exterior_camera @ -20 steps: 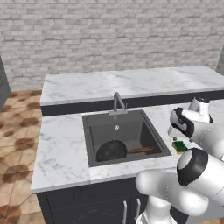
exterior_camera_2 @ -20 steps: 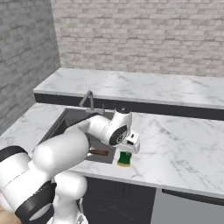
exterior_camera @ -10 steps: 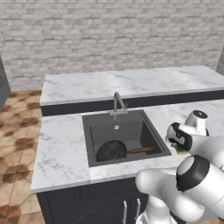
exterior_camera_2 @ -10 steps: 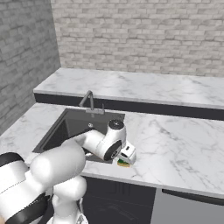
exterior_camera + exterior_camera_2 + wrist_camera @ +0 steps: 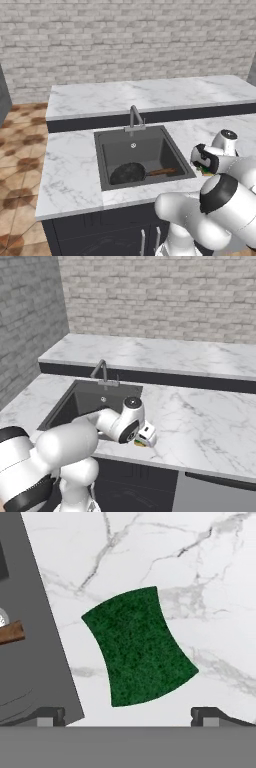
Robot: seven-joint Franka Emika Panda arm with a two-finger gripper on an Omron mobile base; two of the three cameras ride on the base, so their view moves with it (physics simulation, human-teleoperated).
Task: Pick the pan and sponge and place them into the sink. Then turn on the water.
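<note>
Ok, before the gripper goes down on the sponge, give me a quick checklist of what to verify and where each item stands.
1. Pan already in the sink: ok, lying on the basin floor.
2. Sponge flat on the counter, green side up: ok.
3. Sponge between the two fingertips: ok, one tip on each side.
4. Gripper open wide enough: ok, tips spread past the sponge.
5. Space beside the sponge: ok, bare marble, sink edge close by.
6. Faucet off: ok, no stream.

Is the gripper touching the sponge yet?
Apart. In the hand view bare marble separates the sponge from both fingertips of the gripper.
</note>
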